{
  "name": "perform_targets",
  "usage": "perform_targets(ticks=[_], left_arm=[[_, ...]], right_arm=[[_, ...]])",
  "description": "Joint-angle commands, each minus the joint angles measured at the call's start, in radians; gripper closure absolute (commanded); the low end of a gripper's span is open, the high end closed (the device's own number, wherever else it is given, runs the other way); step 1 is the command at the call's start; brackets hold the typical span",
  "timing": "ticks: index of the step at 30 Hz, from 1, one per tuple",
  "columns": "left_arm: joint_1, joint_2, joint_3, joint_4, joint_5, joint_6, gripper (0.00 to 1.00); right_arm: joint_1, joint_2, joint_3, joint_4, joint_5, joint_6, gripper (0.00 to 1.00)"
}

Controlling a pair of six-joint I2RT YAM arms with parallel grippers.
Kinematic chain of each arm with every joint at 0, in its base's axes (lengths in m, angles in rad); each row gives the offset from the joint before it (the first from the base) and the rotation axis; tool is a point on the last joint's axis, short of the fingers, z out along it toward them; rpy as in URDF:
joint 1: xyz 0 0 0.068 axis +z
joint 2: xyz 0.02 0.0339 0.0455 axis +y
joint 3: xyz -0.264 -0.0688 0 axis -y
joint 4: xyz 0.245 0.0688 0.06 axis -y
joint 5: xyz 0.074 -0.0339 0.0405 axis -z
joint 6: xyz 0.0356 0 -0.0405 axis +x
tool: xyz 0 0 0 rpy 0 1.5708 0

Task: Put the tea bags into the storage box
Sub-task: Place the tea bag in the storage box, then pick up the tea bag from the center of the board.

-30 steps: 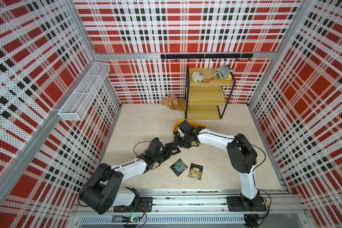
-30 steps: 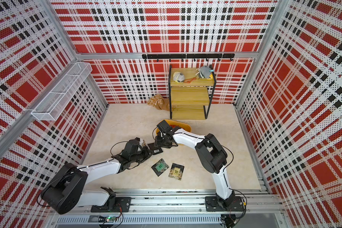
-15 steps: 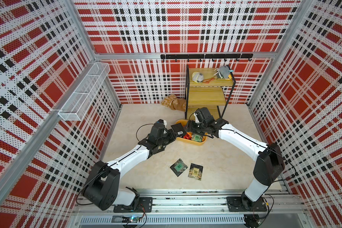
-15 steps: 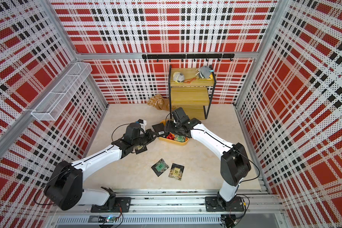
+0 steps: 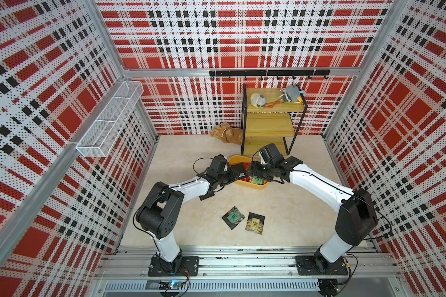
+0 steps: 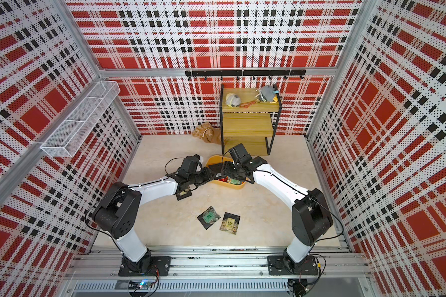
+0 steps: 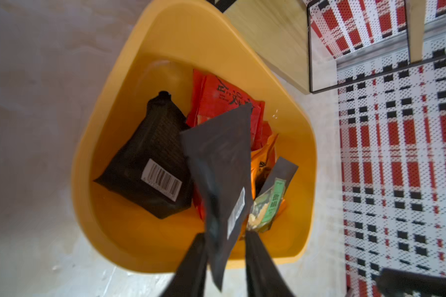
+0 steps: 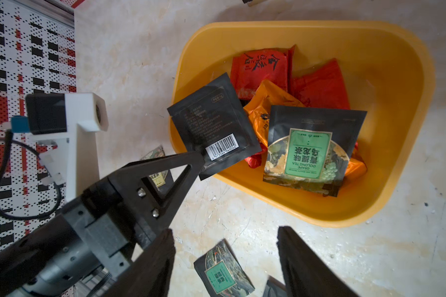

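1. The storage box [image 5: 258,185] is a shallow yellow tub with rounded corners, at the centre of both top views, below the wooden shelf [image 5: 268,126].
2. It holds shiny red, orange and black green-labelled tea bags [image 8: 309,149].
3. The left gripper [image 7: 224,239] has its jaws partly apart, and a black barcoded sachet [image 8: 211,128] sits loosely between them over the box.
4. The right gripper [image 8: 225,231] has its jaws wide and empty.
5. Two loose sachets [image 5: 233,217] lie on the table [image 5: 281,218], lower centre.

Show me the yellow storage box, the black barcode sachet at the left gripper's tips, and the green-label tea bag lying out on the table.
storage box [image 8: 386,77]: right wrist view, bare inner wall.
black barcode sachet [image 8: 213,126]: right wrist view, its printed back.
green-label tea bag [image 5: 233,217]: in a top view, green label.
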Motion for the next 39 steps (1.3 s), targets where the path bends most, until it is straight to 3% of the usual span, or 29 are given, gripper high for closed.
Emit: perform_targets(ticks=[1, 6, 13, 18, 22, 24, 25, 39], left_arm=[[-0.002, -0.019, 0.017, 0.01, -0.012, 0.021, 0.62], [0.042, -0.15, -0.034, -0.012, -0.031, 0.019, 0.58], [0.202, -0.404, -0.2, -0.124, -0.04, 0.019, 0.54], [0.325, -0.593, -0.433, -0.089, -0.009, -0.032, 0.51], [0.397, -0.692, -0.588, -0.04, 0.025, -0.079, 0.51], [0.425, -0.717, -0.637, -0.028, 0.033, -0.081, 0.5], [0.438, -0.721, -0.656, -0.023, 0.039, -0.08, 0.5], [0.503, -0.607, -0.737, 0.093, 0.07, -0.04, 0.5]], right_arm=[[-0.004, -0.029, -0.007, -0.001, -0.002, -0.001, 0.3], [0.016, 0.002, 0.01, -0.001, -0.002, -0.001, 0.3], [0.121, 0.149, 0.116, 0.064, -0.064, 0.002, 0.37], [0.198, 0.29, 0.233, 0.119, -0.111, 0.001, 0.51], [0.235, 0.42, 0.35, 0.13, -0.173, -0.016, 0.7], [0.247, 0.476, 0.388, 0.149, -0.199, -0.017, 0.85], [0.251, 0.503, 0.404, 0.155, -0.207, -0.019, 0.98], [0.258, 0.735, 0.579, 0.13, -0.271, -0.027, 1.0]])
